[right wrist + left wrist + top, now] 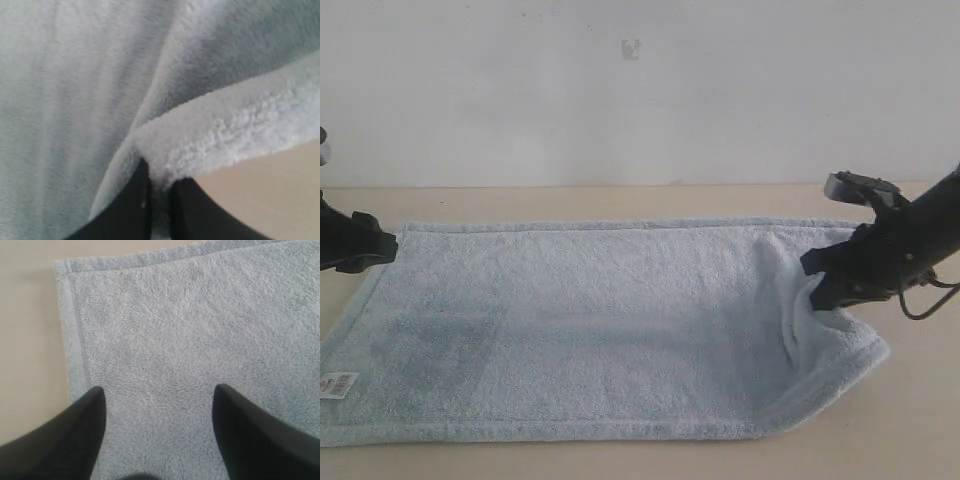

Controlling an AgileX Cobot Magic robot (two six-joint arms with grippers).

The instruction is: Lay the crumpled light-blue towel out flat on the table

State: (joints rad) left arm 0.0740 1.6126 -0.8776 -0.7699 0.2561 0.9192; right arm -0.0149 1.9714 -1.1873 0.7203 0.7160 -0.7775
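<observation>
The light-blue towel [590,320] lies mostly flat across the table [920,420], with a small white label [338,384] at its near left corner. Its right end is folded over and bunched into a raised ridge [800,320]. My right gripper [817,290] is shut on that folded edge; in the right wrist view the fluffy fold [225,135] is pinched between the black fingers [135,200]. My left gripper [382,247] hovers at the far left corner, open, with only flat towel [190,340] between its fingers [75,435].
A white wall [640,90] rises behind the table's far edge. Bare beige tabletop shows to the right of the towel [270,195] and beside its left hem [25,340].
</observation>
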